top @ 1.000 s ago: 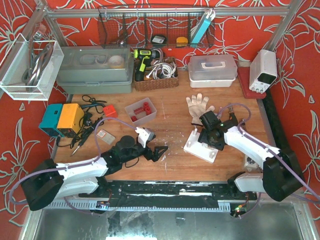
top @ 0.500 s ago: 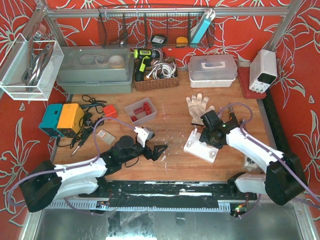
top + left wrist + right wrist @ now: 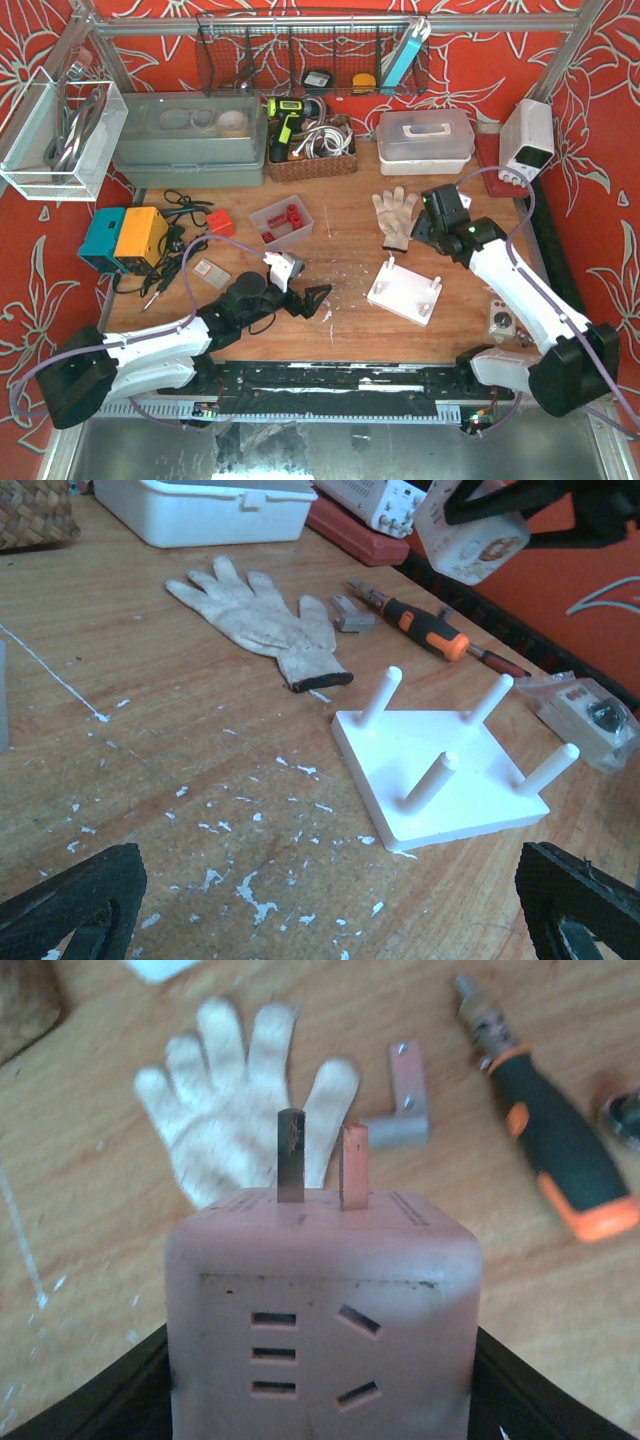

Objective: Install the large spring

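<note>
Nearest, at seven o'clock, the left gripper (image 3: 318, 302) hangs low with its jaws spread wide and empty, facing the white peg board (image 3: 405, 292) at four o'clock. Beyond, at two o'clock, the right gripper (image 3: 443, 212) is clamped on a white plug adapter (image 3: 320, 1300) above the work glove (image 3: 394, 213). I'd park that adapter flat, well off the pegs, freeing the hand. The large spring I cannot pick out; the metal loops in the clear bin (image 3: 40, 165) at ten o'clock are too small to tell.
</note>
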Available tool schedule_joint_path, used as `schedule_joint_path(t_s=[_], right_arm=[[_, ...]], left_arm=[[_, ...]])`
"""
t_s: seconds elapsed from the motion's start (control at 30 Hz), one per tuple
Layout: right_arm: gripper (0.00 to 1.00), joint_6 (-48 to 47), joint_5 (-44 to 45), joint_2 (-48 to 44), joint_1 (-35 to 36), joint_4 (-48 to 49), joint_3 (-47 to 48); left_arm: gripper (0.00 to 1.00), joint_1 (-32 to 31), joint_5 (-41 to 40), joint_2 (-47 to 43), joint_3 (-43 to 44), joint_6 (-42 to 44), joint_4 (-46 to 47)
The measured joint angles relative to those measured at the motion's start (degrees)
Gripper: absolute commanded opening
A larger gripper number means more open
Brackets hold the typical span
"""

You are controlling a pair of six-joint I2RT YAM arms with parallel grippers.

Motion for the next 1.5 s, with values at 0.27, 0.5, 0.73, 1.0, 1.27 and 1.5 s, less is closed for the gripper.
schedule_joint_path(t_s=[0.27, 0.5, 0.73, 1.0, 1.27, 1.5], right_arm=[[0.44, -7.9, -1.6, 15.7, -11.5, 8.9, 5.8], [0.49, -12.1, -3.5, 31.9, -13.2, 11.7, 17.1], [0.6, -12.5, -3.0, 41.7, -13.8, 11.1, 24.6], [0.86, -12.3, -2.8, 45.2, -14.1, 7.7, 26.9], [0.97, -13.6, -2.4, 40.5, -14.1, 2.6, 27.5], [0.99, -15.6, -6.5, 21.1, -13.1, 0.4, 16.5]], left_arm=[[1.0, 0.0, -1.1, -0.3, 0.0, -0.2, -0.3], [1.0, 0.0, -1.6, -0.3, 0.0, -0.2, -0.5], [1.0, 0.0, -2.1, -0.3, 0.0, -0.2, -0.6], [1.0, 0.0, -3.1, -0.3, 0.0, -0.2, -1.3], [1.0, 0.0, -7.2, -0.3, 0.0, -0.4, -3.4], [0.88, 0.0, -14.6, -0.3, 8.4, -4.3, -15.4]])
